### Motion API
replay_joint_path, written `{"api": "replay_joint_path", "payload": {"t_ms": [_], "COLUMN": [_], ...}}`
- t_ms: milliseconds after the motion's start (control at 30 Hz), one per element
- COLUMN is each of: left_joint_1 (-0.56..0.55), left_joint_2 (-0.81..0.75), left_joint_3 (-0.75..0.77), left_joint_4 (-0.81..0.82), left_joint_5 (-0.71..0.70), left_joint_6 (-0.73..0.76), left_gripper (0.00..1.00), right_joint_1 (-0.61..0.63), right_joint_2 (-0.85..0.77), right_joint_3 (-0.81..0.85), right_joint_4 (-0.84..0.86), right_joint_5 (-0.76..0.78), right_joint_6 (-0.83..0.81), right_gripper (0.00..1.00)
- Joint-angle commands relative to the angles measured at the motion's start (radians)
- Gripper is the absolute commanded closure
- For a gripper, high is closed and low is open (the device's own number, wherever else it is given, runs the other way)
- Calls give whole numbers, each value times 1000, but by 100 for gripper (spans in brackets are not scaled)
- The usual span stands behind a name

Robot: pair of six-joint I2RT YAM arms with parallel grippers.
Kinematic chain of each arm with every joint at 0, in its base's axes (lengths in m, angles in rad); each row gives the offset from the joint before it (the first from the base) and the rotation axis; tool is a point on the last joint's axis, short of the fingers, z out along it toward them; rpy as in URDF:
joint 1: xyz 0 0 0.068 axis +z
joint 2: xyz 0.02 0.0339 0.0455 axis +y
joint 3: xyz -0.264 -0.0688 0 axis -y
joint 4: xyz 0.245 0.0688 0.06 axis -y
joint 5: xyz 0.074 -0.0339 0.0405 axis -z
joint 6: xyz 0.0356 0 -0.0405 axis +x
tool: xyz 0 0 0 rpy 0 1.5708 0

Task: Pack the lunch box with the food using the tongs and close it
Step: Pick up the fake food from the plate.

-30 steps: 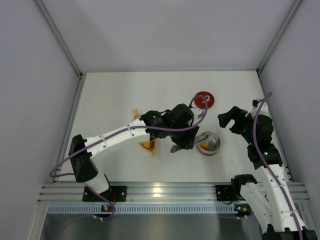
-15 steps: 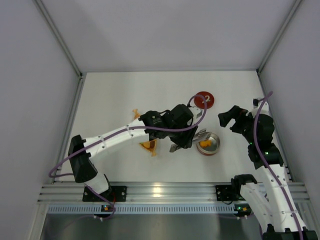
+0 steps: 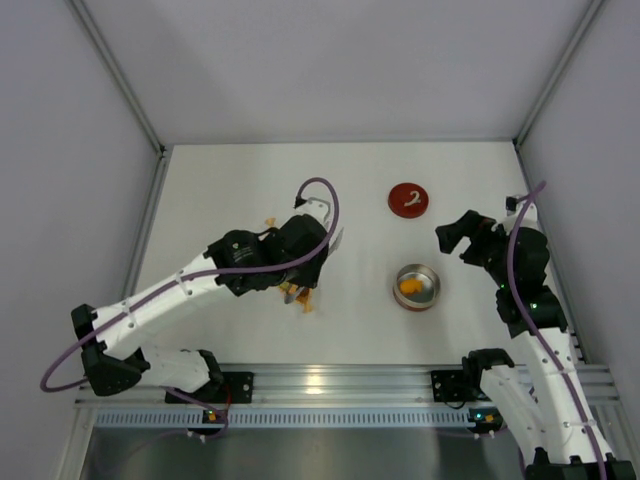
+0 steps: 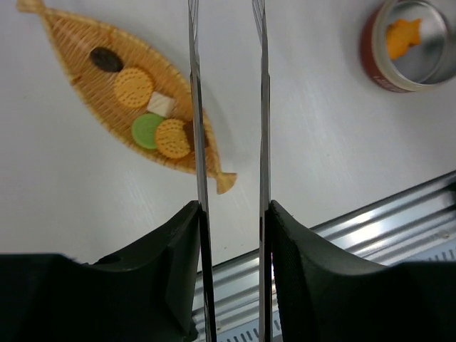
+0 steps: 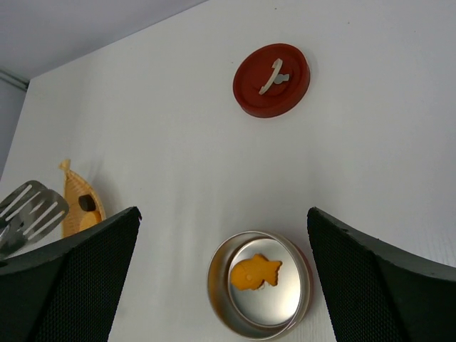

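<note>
Lunch box (image 5: 288, 310), one orange piece (image 5: 255, 274) inside

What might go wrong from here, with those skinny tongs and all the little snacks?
The tongs are slim and the food pieces lie crowded in the leaf dish, so a pinch may catch two or knock one out. The tin is small and apart from the dish, so a carried piece might drop onto the table.

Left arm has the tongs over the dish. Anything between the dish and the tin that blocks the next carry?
Nothing visible. The table between the leaf dish and the tin is bare. The lid lies farther back, off that line, and the right gripper hangs open to the tin's right, not over it.
</note>
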Motion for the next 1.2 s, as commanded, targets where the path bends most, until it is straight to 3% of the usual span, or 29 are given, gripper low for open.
{"api": "replay_joint_path", "payload": {"t_ms": [0, 400, 1167], "left_joint_1": [59, 348, 400], "left_joint_2": [-41, -89, -7], "left_joint_3": [-69, -254, -307], "left_joint_4": [-62, 43, 123], "left_joint_5": [-79, 40, 80], "left_joint_6": [-40, 40, 82], "left_gripper": [54, 58, 57], "right_joint_1": [12, 12, 12], "right_joint_2": [7, 16, 9], "right_joint_3": [16, 3, -1], "right_joint_4": [39, 52, 50], "right_joint_5": [-22, -31, -33], "right_joint_6": [7, 7, -7], "right_gripper": [0, 0, 0]}}
